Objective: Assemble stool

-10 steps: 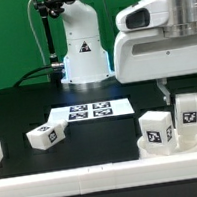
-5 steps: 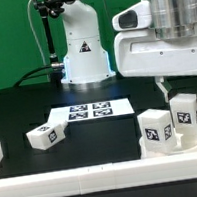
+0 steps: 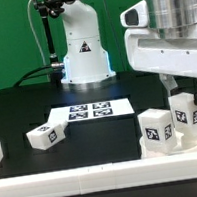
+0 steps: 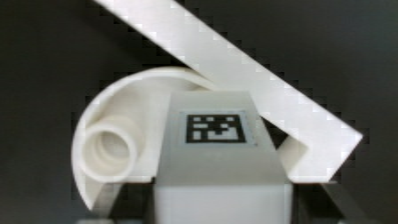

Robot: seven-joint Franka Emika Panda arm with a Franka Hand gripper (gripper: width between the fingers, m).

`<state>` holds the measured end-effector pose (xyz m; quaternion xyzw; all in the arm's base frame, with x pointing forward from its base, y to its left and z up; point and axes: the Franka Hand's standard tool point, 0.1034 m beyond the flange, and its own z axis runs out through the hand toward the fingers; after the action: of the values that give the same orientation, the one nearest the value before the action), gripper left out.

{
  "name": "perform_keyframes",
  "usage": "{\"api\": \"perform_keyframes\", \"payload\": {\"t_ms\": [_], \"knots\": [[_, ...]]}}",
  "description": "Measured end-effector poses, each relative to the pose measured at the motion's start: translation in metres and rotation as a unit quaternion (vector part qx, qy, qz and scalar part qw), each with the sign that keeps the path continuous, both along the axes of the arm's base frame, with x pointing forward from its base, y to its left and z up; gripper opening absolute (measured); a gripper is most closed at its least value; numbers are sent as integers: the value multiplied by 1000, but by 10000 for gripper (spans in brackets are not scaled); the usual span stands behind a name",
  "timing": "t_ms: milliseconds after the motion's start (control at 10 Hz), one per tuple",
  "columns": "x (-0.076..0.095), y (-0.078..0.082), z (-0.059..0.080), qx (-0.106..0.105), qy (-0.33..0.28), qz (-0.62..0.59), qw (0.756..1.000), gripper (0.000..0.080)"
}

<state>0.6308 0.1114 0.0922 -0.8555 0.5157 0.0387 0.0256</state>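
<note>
Clamping a leg (image 3: 189,120), the hand (image 3: 187,97) hangs over the rim of the seat (image 3: 172,147).

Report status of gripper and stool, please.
Gripper shut on a leg, at the seat. Second leg stands in seat. Third leg loose on table.

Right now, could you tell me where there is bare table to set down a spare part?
Free: the black table between the loose leg and the seat, bordered by the marker board and front rail. Crowded at the seat: an upright leg and the gripper with its held leg.
</note>
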Motion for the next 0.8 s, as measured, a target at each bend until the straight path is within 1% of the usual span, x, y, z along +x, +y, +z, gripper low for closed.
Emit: {"api": "perform_keyframes", "payload": {"t_ms": [300, 800], "knots": [[0, 1, 0, -3, 8, -97, 995, 337], [0, 4, 0, -12, 21, -220, 975, 337]]}}
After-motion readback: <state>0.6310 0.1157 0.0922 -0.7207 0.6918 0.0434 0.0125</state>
